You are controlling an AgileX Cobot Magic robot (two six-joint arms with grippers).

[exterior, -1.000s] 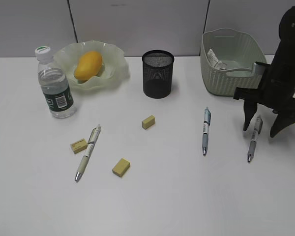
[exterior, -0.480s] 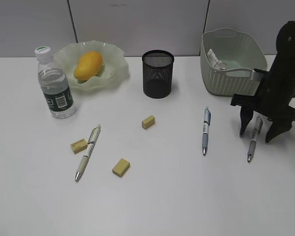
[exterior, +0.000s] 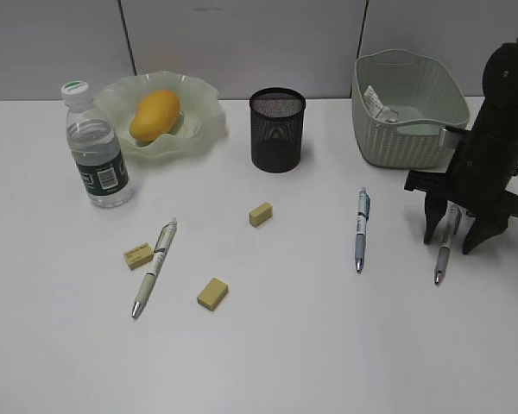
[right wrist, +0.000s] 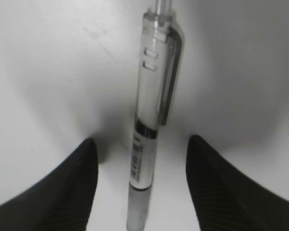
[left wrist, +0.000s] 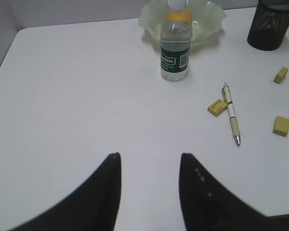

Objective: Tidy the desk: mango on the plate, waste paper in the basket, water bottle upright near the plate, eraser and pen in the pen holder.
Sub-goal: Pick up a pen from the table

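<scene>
At the 3 o'clock edge of the plain white flat desk, the black right gripper stands tips-down astride a grey-white clip pen. The right wrist view shows that pen lying on the surface between the two dark fingers; a gap remains on each side, so the jaws are parted and grip nothing.

The left gripper appears only in the left wrist view. Its jaws stand partly open above bare desk and hold nothing.

At 10 o'clock, the smooth yellow-orange mango rests in the translucent pale-green ruffled plate. The clear plastic water bottle with dark green label and white cap stands upright just beside the plate, at its 7 o'clock. The black mesh cylindrical pen holder stands at 12 o'clock. The deep pale-green woven-textured basket sits at 2 o'clock, with crumpled white-grey waste paper inside.

Three yellow erasers lie near centre: one at 6 o'clock of the pen holder, one touching a cream pen, one apart. A blue-grey pen lies between the pen holder and the right gripper.
</scene>
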